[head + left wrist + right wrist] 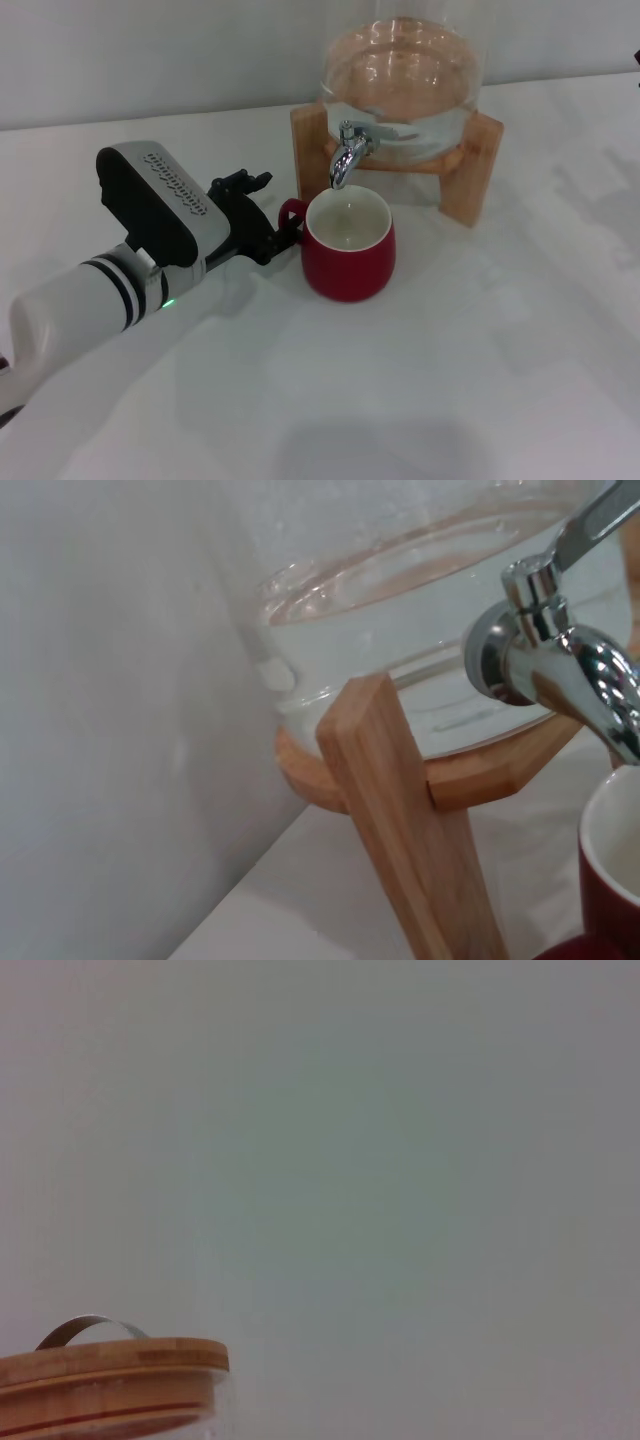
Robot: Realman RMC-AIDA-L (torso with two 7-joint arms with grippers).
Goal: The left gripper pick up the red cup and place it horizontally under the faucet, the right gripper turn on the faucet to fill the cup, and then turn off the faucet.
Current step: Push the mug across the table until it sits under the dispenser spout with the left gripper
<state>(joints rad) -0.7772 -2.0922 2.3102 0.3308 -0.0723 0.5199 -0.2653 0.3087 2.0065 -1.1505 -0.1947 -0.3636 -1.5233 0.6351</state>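
Observation:
The red cup [350, 250] stands upright on the white table with its white inside showing, directly below the spout of the chrome faucet [347, 157]. Its small loop handle [290, 212] points toward my left gripper [272, 212], whose black claw is open around the handle, one finger above it and one below. The left wrist view shows the faucet [560, 660] close up and the cup's rim [610, 840] at the picture's edge. No water runs from the spout. My right gripper is out of view in every picture.
The glass dispenser [405, 85], partly filled with water, rests on a wooden stand [470, 160] at the back of the table, close to the wall. The right wrist view shows only the dispenser's wooden lid [110, 1385] and the plain wall.

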